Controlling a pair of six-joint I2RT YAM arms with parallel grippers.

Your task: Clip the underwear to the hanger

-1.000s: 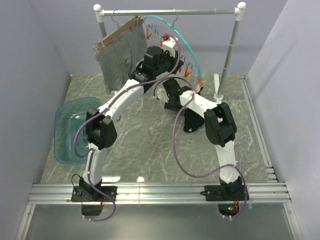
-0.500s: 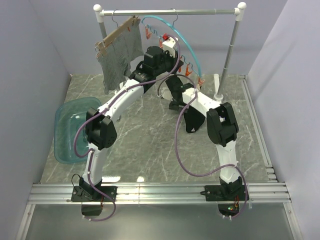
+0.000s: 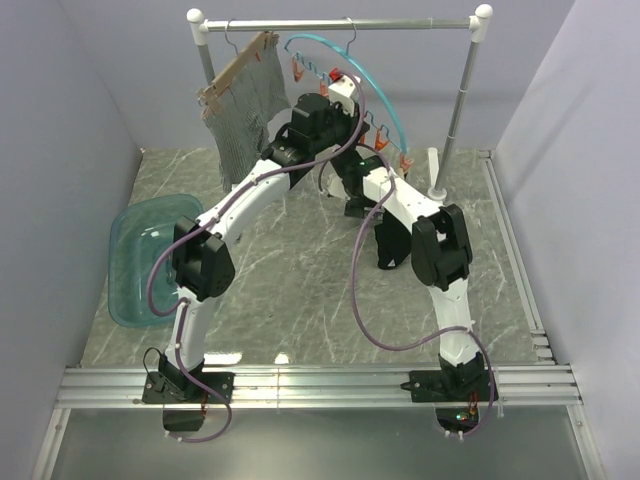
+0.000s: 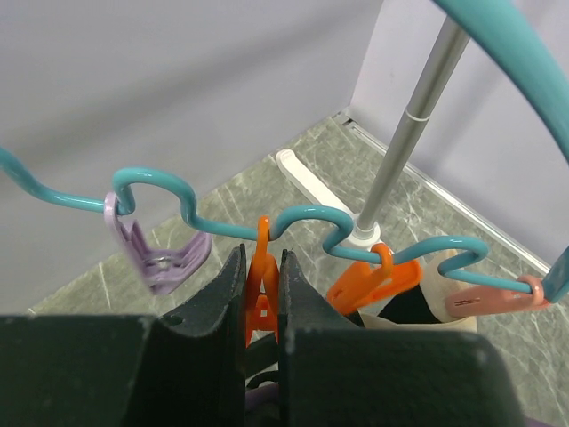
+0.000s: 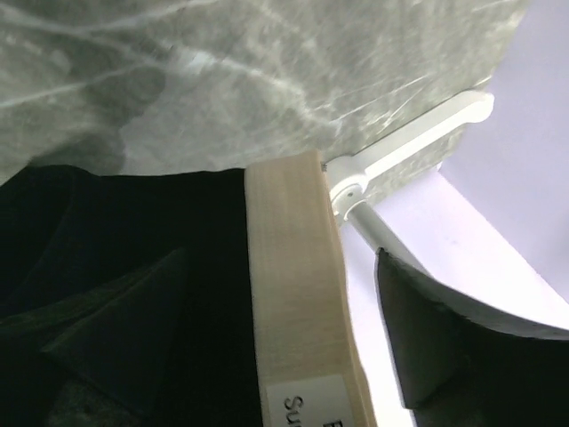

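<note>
The teal hanger [image 3: 375, 85] hangs from the rail, with its row of clips below it. My left gripper [image 3: 338, 90] is up at the hoop, shut on an orange clip [image 4: 260, 307], squeezing it between both fingers. A purple clip [image 4: 160, 253] hangs to its left. A second orange clip [image 4: 373, 280] to the right grips the underwear's pale waistband [image 4: 449, 311]. The black underwear [image 3: 388, 250] hangs down from there. My right gripper [image 3: 352, 168] is well below the hoop. In its own view the waistband [image 5: 293, 294] lies beside one finger [image 5: 444, 356] without touching it. The other finger is hidden by fabric.
A brown wooden hanger with grey mesh cloth [image 3: 245, 110] hangs at the rail's left end. The rail [image 3: 400, 22] stands on a right post [image 3: 455, 110] with a white foot [image 5: 418, 133]. A teal basin [image 3: 150, 255] sits at the table's left.
My right gripper has risen towards the hanger's clips. The left gripper has stayed in place at the hoop. The wooden hanger with grey cloth has swung right.
</note>
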